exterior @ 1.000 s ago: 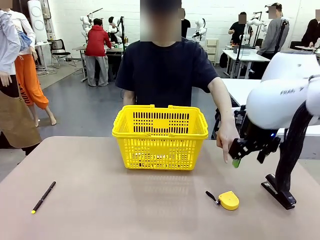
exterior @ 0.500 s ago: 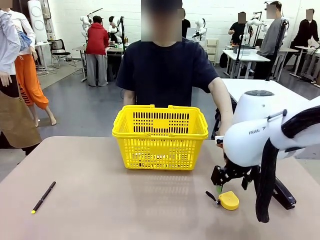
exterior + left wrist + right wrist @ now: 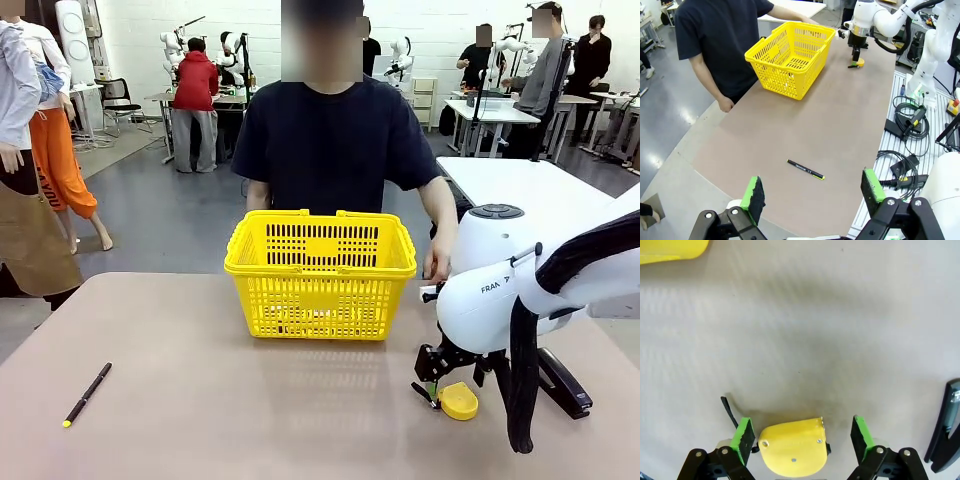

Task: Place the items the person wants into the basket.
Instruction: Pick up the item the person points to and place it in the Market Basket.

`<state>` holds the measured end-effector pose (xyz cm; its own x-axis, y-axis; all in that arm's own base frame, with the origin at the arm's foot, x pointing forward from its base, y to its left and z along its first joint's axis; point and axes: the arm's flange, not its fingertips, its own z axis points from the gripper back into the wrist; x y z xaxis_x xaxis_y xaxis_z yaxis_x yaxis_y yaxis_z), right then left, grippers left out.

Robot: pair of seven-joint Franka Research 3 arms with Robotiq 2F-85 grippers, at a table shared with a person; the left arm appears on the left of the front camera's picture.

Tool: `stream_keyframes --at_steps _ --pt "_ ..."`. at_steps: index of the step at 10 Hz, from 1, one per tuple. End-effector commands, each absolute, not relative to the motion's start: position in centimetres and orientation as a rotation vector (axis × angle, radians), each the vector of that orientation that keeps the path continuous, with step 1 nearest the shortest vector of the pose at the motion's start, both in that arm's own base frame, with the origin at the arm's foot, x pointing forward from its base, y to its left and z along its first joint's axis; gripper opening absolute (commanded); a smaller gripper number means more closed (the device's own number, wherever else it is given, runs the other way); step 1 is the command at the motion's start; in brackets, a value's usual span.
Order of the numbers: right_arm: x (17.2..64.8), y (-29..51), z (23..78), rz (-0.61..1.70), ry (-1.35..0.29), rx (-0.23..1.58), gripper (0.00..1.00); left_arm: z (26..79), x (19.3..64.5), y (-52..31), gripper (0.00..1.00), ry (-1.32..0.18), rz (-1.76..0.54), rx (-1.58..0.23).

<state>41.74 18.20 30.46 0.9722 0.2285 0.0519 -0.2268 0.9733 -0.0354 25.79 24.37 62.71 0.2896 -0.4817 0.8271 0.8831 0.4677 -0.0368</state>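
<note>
While its jaws stand apart and astride the tape measure (image 3: 794,446), neither pad touching it, the right gripper (image 3: 802,436) sits low over the table (image 3: 200,400). The basket (image 3: 320,272) lies toward ten o'clock, the stapler (image 3: 565,382) at three. The left gripper (image 3: 812,193) hangs open.

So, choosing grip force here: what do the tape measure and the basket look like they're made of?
Tape measure: apparently hard, smooth yellow plastic, a moulded shell with small screw holes; its black strap looks flexible, though its material is unclear. Basket: likely rigid moulded plastic, bright yellow, with slotted lattice walls you can see through.
</note>
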Motion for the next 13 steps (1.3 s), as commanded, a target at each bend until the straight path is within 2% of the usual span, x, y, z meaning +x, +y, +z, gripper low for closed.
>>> stream_keyframes --at_steps 1,10,11,12,13 --pt "42.3 18.7 30.0 0.226 -0.087 -0.037 1.0 62.8 25.8 24.5 1.0 -0.879 -0.994 -0.558" --pt "41.1 19.0 30.5 0.22 0.046 -0.014 1.0 62.8 25.8 24.5 1.0 -0.879 -0.994 -0.558" --pt "41.1 19.1 30.5 0.227 0.039 -0.019 0.62 62.8 25.8 24.5 1.0 -0.879 -0.994 -0.558" --pt "41.2 19.1 30.5 0.227 0.042 -0.019 0.42 62.8 25.8 24.5 1.0 -0.879 -0.994 -0.558" --pt "41.1 19.0 30.5 0.228 0.044 -0.019 0.03 62.8 25.8 24.5 1.0 -0.879 -0.994 -0.558"
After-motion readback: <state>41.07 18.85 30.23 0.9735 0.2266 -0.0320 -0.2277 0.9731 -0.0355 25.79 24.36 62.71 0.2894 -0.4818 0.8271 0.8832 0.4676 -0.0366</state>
